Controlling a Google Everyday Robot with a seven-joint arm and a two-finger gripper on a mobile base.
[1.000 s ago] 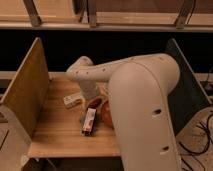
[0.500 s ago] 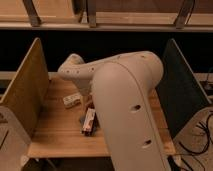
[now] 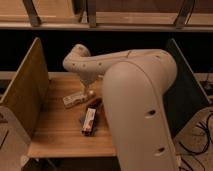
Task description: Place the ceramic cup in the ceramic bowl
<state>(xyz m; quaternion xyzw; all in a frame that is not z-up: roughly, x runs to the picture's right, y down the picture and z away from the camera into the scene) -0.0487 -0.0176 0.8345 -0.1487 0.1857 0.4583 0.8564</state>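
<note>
My white arm [image 3: 135, 95] fills the right half of the view and bends over the wooden table [image 3: 55, 130]. The gripper [image 3: 90, 93] hangs below the wrist at the table's middle, just right of a white bottle-like object [image 3: 75, 99] that lies on its side. Only a sliver of the reddish-orange ceramic bowl [image 3: 98, 104] shows at the arm's edge, beside the gripper. The rest of it is hidden behind the arm. No ceramic cup shows; it may be hidden by the arm or the gripper.
A small red-and-white box [image 3: 89, 120] lies in front of the gripper, near the arm. A wooden side panel [image 3: 25, 85] stands on the table's left and a dark panel [image 3: 187, 85] on its right. A dark shelf runs behind.
My arm has risen a little and shifted over the table. The bowl, partly visible a second ago, is now almost fully hidden. The bottle and the box have not moved.
</note>
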